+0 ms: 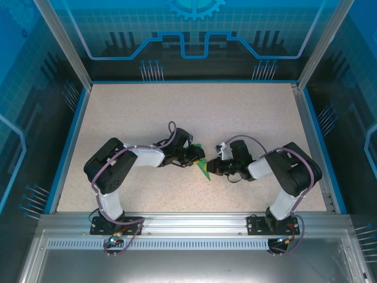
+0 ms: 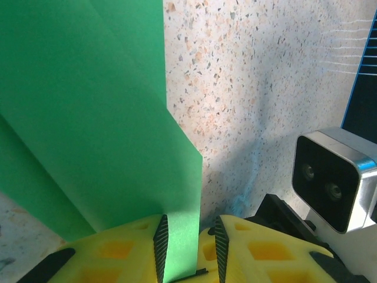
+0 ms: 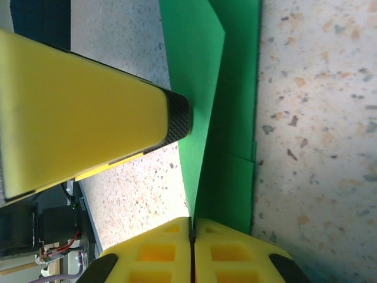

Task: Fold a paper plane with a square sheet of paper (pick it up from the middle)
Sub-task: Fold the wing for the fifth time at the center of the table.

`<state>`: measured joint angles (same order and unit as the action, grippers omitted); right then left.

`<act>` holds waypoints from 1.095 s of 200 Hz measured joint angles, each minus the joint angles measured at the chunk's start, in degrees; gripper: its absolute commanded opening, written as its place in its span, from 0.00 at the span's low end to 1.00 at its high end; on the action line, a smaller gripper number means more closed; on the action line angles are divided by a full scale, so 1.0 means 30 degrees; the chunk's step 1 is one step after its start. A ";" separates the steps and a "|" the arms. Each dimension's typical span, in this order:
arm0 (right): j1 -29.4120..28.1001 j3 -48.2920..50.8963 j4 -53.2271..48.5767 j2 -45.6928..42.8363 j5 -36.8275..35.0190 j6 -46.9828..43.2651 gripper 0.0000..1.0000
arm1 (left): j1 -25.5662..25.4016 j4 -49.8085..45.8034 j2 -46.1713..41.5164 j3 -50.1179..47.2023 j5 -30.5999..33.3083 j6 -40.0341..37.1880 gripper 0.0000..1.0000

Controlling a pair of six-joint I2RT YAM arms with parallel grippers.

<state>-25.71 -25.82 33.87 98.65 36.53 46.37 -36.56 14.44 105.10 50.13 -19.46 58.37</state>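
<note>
Left arm [image 1: 118, 168] and right arm [image 1: 288, 171]: black joints, white links, greyish-purple cables [image 1: 170, 126]; yellow fingers [image 2: 118, 253], black ribbed pads [image 2: 160, 242].

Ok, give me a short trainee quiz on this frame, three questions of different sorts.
1. True or false: the right gripper is shut on the green paper.
2. Choose one: the left gripper has its fingers A) pressed together, B) apart with the paper between them, C) away from the paper.
3. Fill in: the folded paper sits between the two grippers, over the speckled ____.
Key: 1 true; 2 B; 3 table.
</note>
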 measured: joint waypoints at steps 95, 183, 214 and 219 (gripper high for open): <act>0.0044 -0.0357 -0.0874 -0.0131 0.0000 0.0539 0.19 | 0.0000 0.0386 0.0619 0.0109 0.0022 -0.0146 0.31; -0.0219 -0.1231 -0.4663 -0.1559 -0.1180 -0.1654 0.30 | 0.0000 0.0299 0.0750 0.0306 0.0029 -0.0146 0.30; -0.0561 -0.1676 -0.5799 -0.1654 -0.1865 -0.2324 0.24 | 0.0000 0.0306 0.0889 0.0401 0.0029 -0.0146 0.30; -0.0590 -0.1741 -0.5974 -0.1654 -0.1989 -0.2426 0.23 | 0.0000 0.0299 0.0896 0.0408 0.0029 -0.0146 0.30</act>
<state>-27.49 -31.05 15.94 93.69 30.57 39.09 -36.56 15.33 107.79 51.35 -19.38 57.93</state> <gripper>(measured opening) 0.252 0.302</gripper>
